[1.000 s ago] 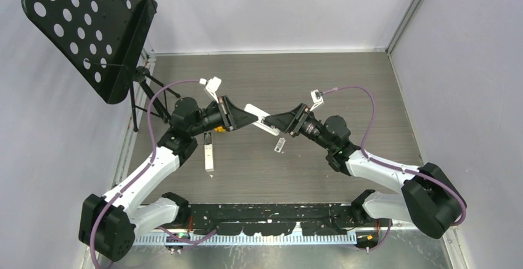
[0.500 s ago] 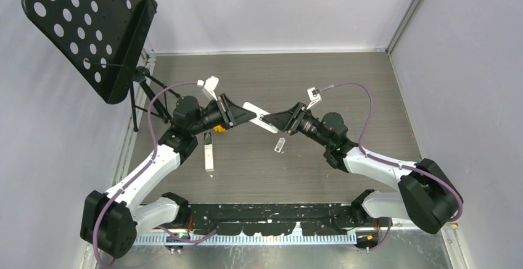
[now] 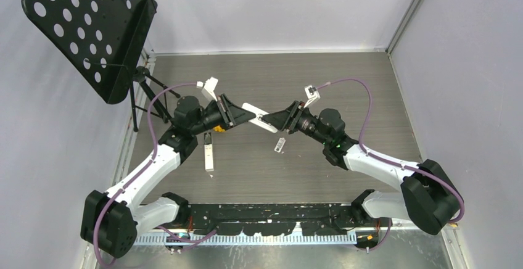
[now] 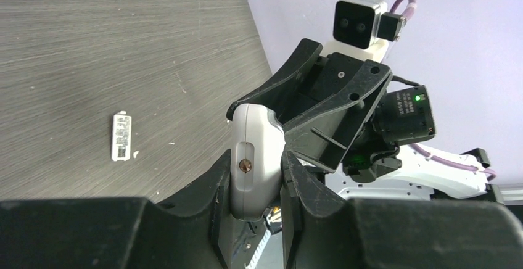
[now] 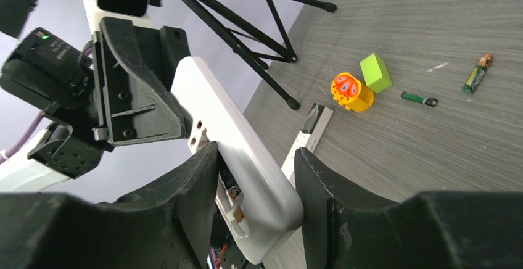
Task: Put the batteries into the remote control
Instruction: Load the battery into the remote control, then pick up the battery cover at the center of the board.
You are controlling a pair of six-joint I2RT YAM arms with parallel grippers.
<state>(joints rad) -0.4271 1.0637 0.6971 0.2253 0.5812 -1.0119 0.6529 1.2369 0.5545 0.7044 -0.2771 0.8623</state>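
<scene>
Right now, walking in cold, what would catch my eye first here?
Most striking is the white remote, held in the air over the middle of the table. The left gripper pinches one end and the right gripper is partly open at the other. Next comes the big black perforated stand looming over the far left corner. Near its legs sit a bright orange toy, a green block and two small batteries.

table: grey wood-grain | left of centre: white remote, flat | centre: small white cover | right wrist view, upper right: orange toy just beside green block; dark battery, green battery apart | top centre: stand foot
</scene>
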